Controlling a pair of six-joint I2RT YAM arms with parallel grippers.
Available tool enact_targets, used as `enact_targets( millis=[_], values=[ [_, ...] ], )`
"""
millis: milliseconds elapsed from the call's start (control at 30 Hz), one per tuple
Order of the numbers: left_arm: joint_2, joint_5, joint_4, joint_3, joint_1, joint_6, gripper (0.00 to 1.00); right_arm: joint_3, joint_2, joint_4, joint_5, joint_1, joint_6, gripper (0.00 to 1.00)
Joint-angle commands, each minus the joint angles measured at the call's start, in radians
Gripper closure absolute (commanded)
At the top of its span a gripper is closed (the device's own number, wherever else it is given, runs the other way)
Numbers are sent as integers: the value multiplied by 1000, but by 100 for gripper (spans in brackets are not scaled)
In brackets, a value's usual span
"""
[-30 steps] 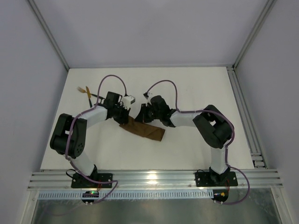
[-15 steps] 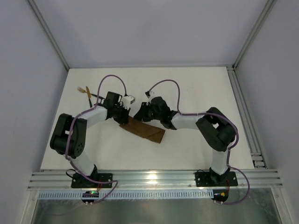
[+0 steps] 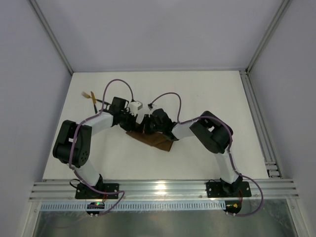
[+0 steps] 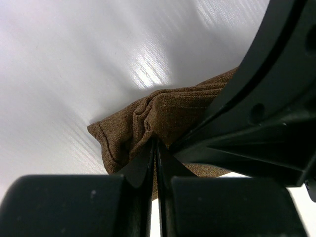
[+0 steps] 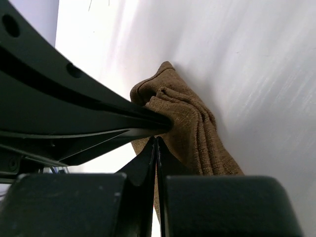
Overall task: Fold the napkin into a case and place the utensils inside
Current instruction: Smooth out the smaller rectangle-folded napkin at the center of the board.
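Observation:
The brown napkin [image 3: 158, 140] lies as a narrow folded strip on the white table, between the two arms. Its upper-left end is bunched and raised slightly. My left gripper [image 3: 134, 124] is shut on that end, and the cloth [image 4: 173, 111] puckers at the closed tips [image 4: 155, 140]. My right gripper [image 3: 146, 127] has come in beside it, and its tips [image 5: 156, 139] are shut against the same bunched edge [image 5: 197, 133]. The two grippers nearly touch. The utensils [image 3: 94, 98], with gold heads and black handles, lie apart at the far left.
Purple cables loop above both wrists. Grey walls stand at the left and back, an aluminium rail [image 3: 256, 118] runs down the right side, and another rail crosses the front edge by the arm bases.
The right arm has moved left along the napkin to its upper-left end. Its gripper opened partway and then shut there. The left gripper has stayed shut in place.

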Motion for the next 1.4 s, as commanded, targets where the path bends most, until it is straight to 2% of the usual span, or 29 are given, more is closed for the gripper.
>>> enact_targets(
  millis=[0,267,400,433,467,567,667,800,933,967,1033,1200,1233,1367],
  values=[
    [11,18,-23,-6,1,-8,98,19,4,107,33,1,54,97],
    [14,24,-27,-11,0,3,98,48,30,16,119,1,62,97],
    [-1,70,-53,-3,0,20,96,65,45,-68,158,1,73,97],
    [-7,87,-64,3,0,40,94,63,48,-89,159,1,77,97],
    [-15,107,-90,12,1,48,87,57,53,-96,161,1,85,97],
    [-67,130,-144,25,1,78,74,37,60,-99,156,1,105,97],
    [-121,143,-199,68,1,104,66,28,70,-105,147,1,120,97],
    [-167,133,-299,150,9,120,67,16,74,-110,141,1,127,97],
    [-173,43,-276,175,47,100,86,10,74,-102,133,1,128,97],
    [-167,2,-262,177,61,97,86,10,74,-102,130,1,127,97],
    [-147,-57,-222,177,73,113,86,13,74,-100,127,1,122,97],
    [-46,-153,-141,161,49,207,76,24,80,-97,105,1,113,97],
    [-43,-163,-126,152,26,245,72,24,80,-97,102,1,111,97],
    [-43,-170,-60,109,-17,291,67,16,80,-94,98,1,110,97]
  ],
)
